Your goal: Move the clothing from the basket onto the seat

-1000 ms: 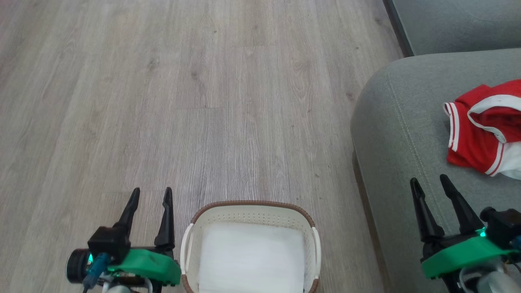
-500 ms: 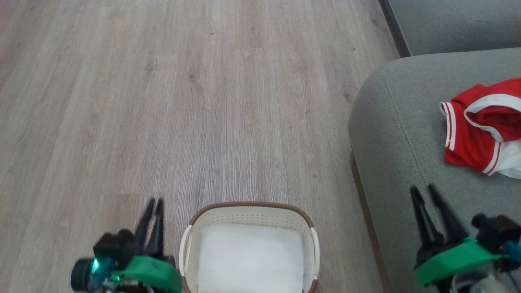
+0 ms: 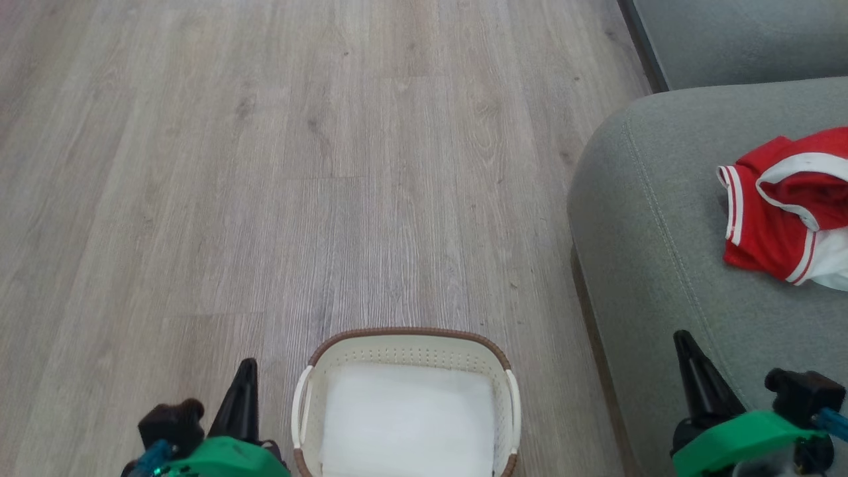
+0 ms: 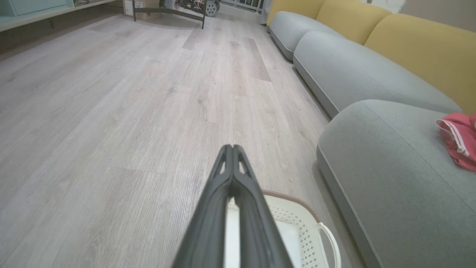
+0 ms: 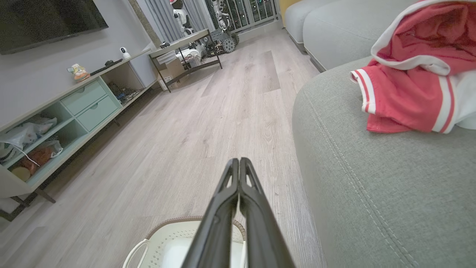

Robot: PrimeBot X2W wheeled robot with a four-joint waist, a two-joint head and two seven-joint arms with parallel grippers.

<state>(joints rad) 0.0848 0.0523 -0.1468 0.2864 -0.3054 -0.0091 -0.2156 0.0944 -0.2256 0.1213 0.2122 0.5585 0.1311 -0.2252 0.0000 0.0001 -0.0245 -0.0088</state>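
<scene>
The clothing point(image 3: 785, 212) lies crumpled on the seat point(image 3: 662, 278), well in from its rounded corner. It is bright red fabric with white stripes along a hem, a white trim band and a white panel at one edge. Whether it is one garment or several is hard to tell. The seat is a large grey-green cushion with a stitched seam. The basket point(image 3: 405, 346) is oval, cream-white and perforated, with a brown rim and two white handles. It stands upright on the floor point(image 3: 265, 199) near the seat, its white liner point(image 3: 407, 424) showing inside.

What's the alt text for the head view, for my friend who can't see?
Red clothing lies on the grey seat at right. The cream basket on the floor holds just a white liner. The left gripper and right gripper are shut.
</scene>
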